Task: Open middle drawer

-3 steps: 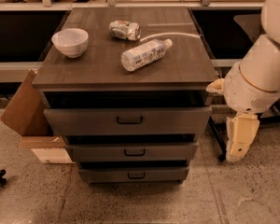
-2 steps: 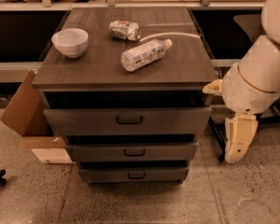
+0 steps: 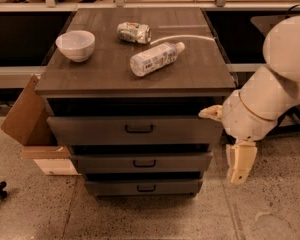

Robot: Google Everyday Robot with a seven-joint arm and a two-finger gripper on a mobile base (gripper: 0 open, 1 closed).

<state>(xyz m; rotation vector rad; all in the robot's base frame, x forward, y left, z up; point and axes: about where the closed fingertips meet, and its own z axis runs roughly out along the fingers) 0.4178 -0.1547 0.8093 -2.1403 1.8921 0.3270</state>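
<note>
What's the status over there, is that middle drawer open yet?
Pincer hanging low, right of the cabinet, touching no drawer. Middle drawer not yet pulled out. Nothing in front of it.

Bowl, can and bottle on cabinet, cardboard box at its left, jaws right of middle drawer.
</note>
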